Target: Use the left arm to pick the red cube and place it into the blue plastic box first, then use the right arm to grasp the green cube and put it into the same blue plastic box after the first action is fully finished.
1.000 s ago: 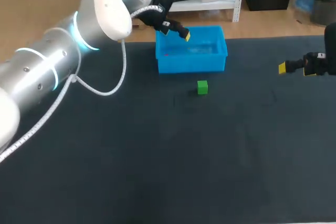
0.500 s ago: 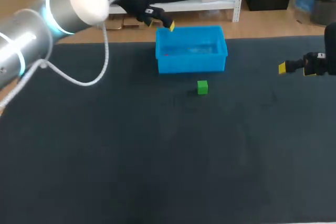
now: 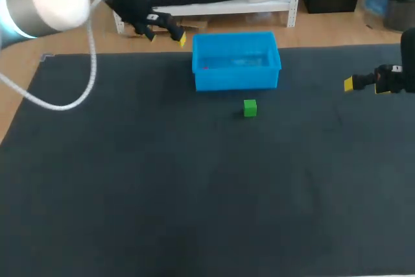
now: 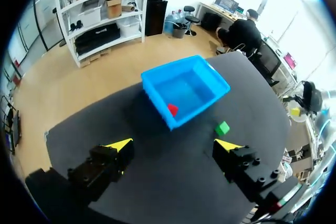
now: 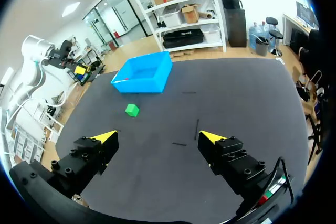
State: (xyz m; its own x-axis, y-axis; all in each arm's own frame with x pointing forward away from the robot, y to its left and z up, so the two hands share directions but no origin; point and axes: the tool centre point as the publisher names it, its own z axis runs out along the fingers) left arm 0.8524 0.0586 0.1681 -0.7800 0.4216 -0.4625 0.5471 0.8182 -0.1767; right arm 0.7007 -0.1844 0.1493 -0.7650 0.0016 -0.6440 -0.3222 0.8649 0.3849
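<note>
Dark matting (image 3: 194, 192) lies below; left gripper (image 4: 174, 144) and right gripper (image 5: 157, 136) are held spread wide, empty; green cube (image 3: 249, 108) is seen at six o'clock of blue box (image 3: 237, 81).

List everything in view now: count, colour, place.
blue plastic box: 1, blue, far middle of the table
red cube: 1, red, inside the box, by one wall
green cube: 1, green, on the table just in front of the box
table: 1, dark top
left gripper: 1, yellow-tipped, open, empty, raised left of the box
right gripper: 1, yellow-tipped, open, empty, over the table's right side
</note>
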